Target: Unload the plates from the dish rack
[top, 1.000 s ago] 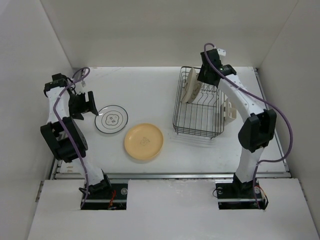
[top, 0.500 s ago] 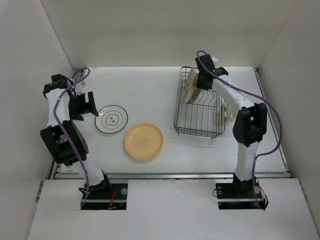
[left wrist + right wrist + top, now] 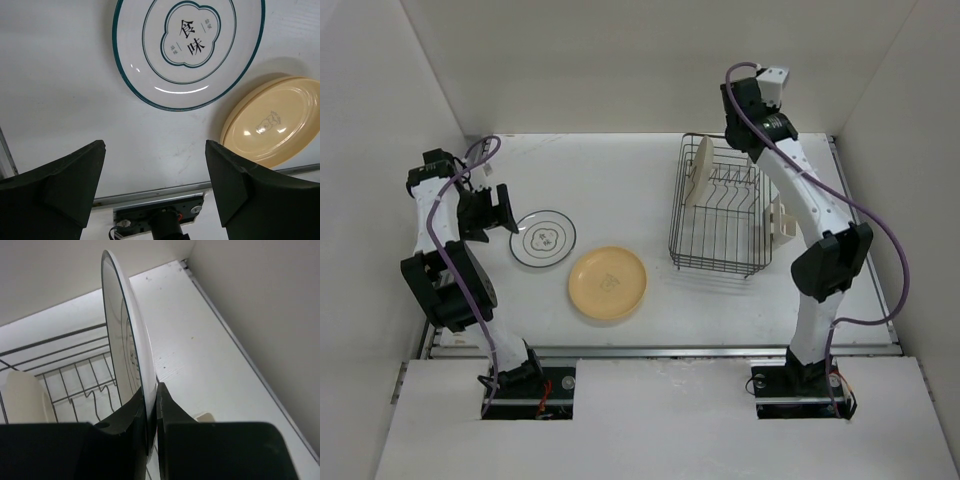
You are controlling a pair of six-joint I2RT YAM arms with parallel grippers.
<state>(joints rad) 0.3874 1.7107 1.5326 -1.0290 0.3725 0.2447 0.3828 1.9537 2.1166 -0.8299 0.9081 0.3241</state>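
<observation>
At the desk's left edge our left fingers hang released near the motif plate and the yellow plate, both already unloaded. Over the far right corner our right fingers, down in the dish rack a moment ago, have risen grasping a dark-rimmed plate. The cream plate remains racked.

Lab booth, bare white walls, 2 robot arms on tbl

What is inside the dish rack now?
One cream plate stands upright at the dish rack's left end; other slots look bare. The right arm hides its far right corner.
</observation>
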